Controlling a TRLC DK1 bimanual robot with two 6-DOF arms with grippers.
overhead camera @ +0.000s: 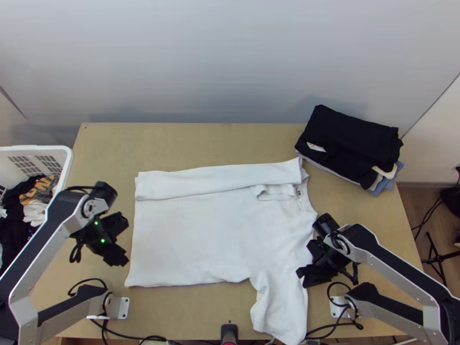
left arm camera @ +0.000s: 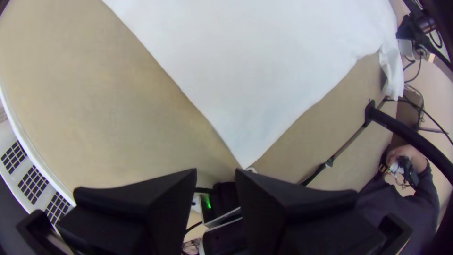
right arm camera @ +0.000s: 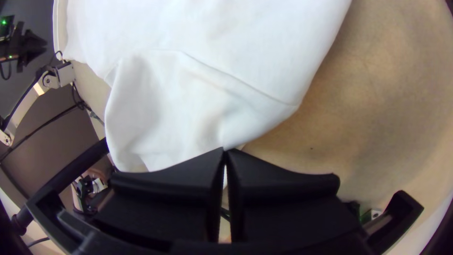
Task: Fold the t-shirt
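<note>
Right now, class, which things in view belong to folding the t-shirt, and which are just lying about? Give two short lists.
For the job:
White t-shirt, far side folded over
Left end effector, open
Right end effector, closed at the near sleeve

Lying about:
Pile of clothes, far right corner
Laundry basket, left, clothes inside

High above the near edge of the wooden table [overhead camera: 190, 144], the top view looks steeply down; the two wrist views (curved, fisheye) look down from much nearer, each sharing part of the white t-shirt [overhead camera: 195, 230] with it.
</note>
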